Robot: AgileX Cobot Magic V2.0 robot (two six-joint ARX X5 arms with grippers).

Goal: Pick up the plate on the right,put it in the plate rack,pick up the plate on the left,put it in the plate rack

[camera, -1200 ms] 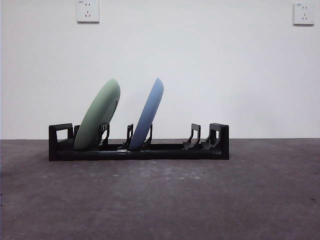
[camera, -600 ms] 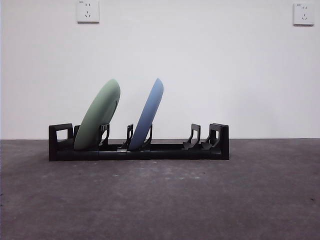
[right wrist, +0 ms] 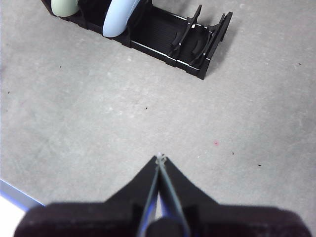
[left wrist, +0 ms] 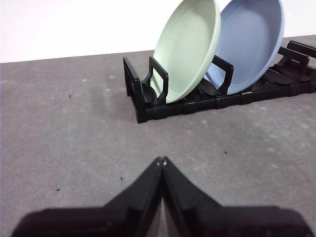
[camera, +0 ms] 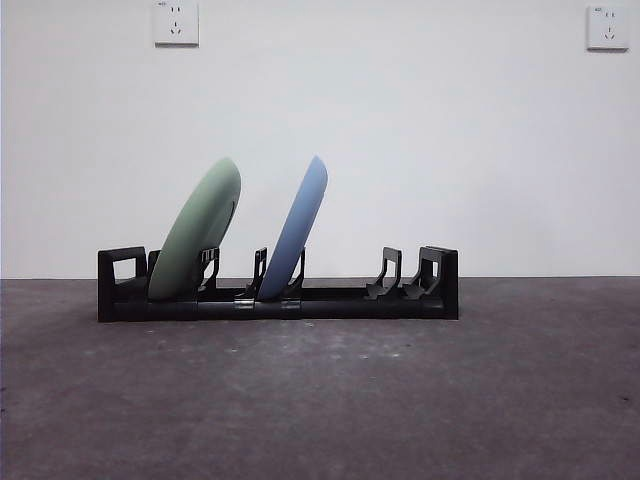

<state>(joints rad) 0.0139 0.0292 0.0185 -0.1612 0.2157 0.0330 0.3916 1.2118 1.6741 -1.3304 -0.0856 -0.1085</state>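
The black plate rack point(camera: 330, 300) stands across the middle of the table. A green plate point(camera: 196, 232) leans in its left slots and a blue plate point(camera: 297, 225) leans in the slots just right of it. Both plates show in the left wrist view, green point(left wrist: 190, 47) in front of blue point(left wrist: 252, 42), in the rack point(left wrist: 143, 101). My left gripper point(left wrist: 161, 160) is shut and empty, well back from the rack over bare table. My right gripper point(right wrist: 160, 157) is also shut and empty, high above the table, away from the rack point(right wrist: 197, 42).
The grey table point(camera: 320, 400) runs from the rack to the near edge. A white wall with two sockets point(camera: 176, 22) stands behind. In the right wrist view a table edge with a blue strip point(right wrist: 15, 193) shows near the gripper.
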